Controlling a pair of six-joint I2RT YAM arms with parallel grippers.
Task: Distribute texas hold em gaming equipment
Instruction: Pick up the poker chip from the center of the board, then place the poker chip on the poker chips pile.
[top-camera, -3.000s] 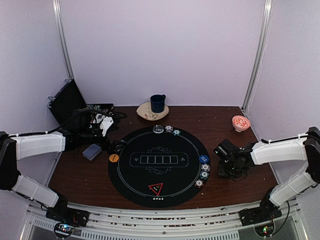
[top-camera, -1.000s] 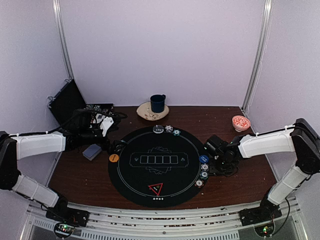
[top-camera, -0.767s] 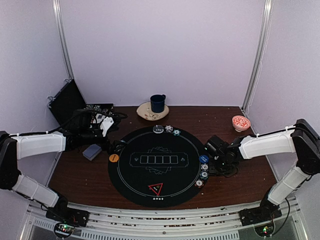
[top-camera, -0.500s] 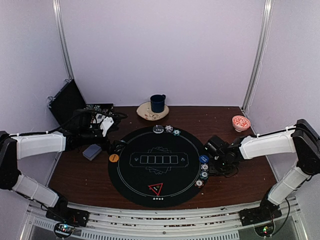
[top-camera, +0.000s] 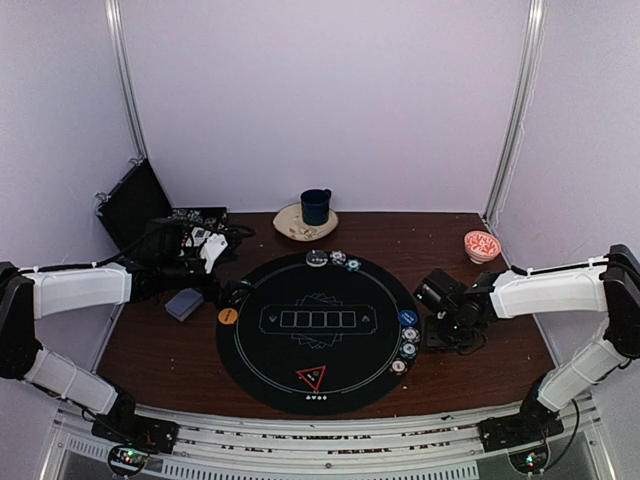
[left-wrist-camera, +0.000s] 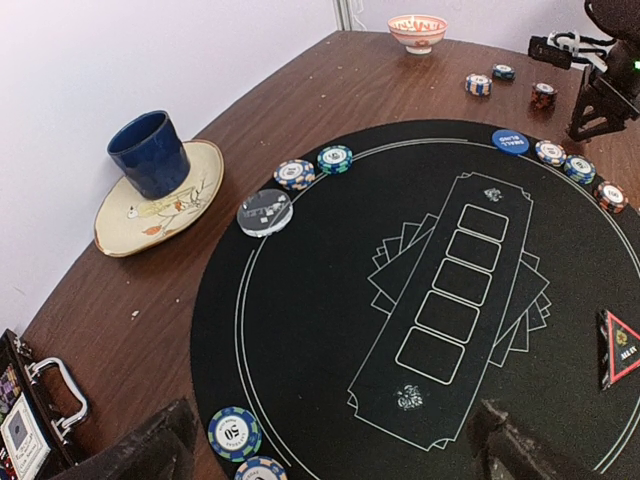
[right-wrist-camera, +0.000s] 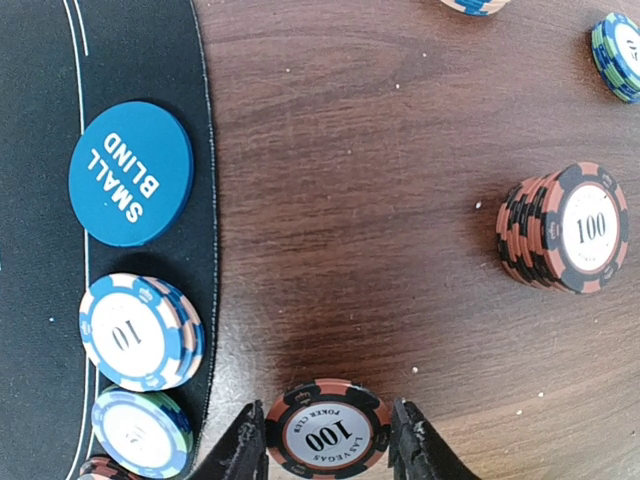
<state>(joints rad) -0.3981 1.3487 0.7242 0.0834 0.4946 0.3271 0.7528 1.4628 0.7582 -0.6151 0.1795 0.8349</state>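
In the right wrist view my right gripper (right-wrist-camera: 328, 442) is shut on a black-and-orange 100 poker chip (right-wrist-camera: 328, 430), held just above the wood beside the black round mat (top-camera: 318, 395). To its left on the mat lie the blue small-blind disc (right-wrist-camera: 130, 172) and blue-striped chips (right-wrist-camera: 135, 332). A stack of 100 chips (right-wrist-camera: 565, 228) sits on the table to the right. My left gripper (left-wrist-camera: 335, 452) hangs open over the mat's left edge, near two chips (left-wrist-camera: 234, 433). The card deck (top-camera: 184, 303), orange disc (top-camera: 228, 316), clear disc (left-wrist-camera: 264, 212) and triangle marker (top-camera: 311, 378) lie still.
A dark blue mug (top-camera: 316, 206) stands on a saucer (top-camera: 291, 226) behind the mat. A red-patterned bowl (top-camera: 481, 245) sits at the back right. An open black case (top-camera: 135, 205) stands at the back left. Loose chips (left-wrist-camera: 479, 84) lie on the wood near the right arm.
The right gripper has narrowed onto the 100 chip and drawn slightly right, away from the mat's edge. The left arm has not moved.
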